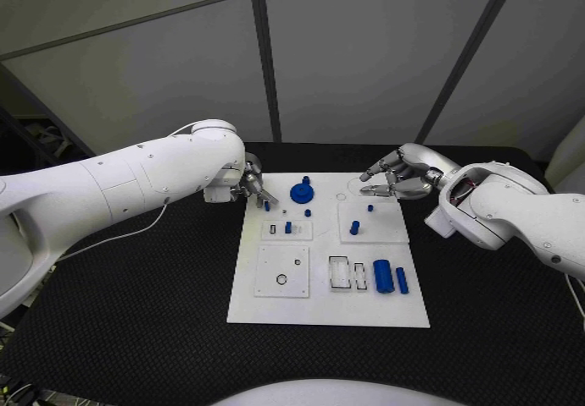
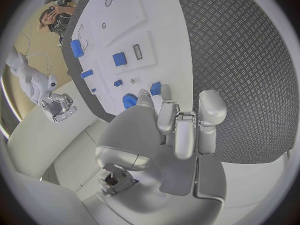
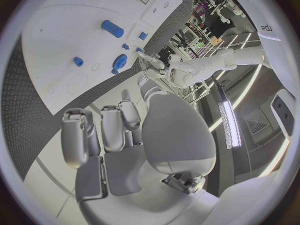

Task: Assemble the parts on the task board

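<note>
The white task board lies in the middle of the black table. My left hand hovers at the board's far left corner with a small blue peg below its fingertips. My right hand hangs over the board's far right corner, fingers apart, with nothing in it. A blue gear stands near the far edge. Short blue pegs stand in the upper plates. A large blue cylinder and a thinner one lie at the near right.
Two raised white plates sit on the board's far half, and a square plate with a round hole sits at the near left. Rectangular slots lie beside the big cylinder. Black matting surrounds the board on all sides.
</note>
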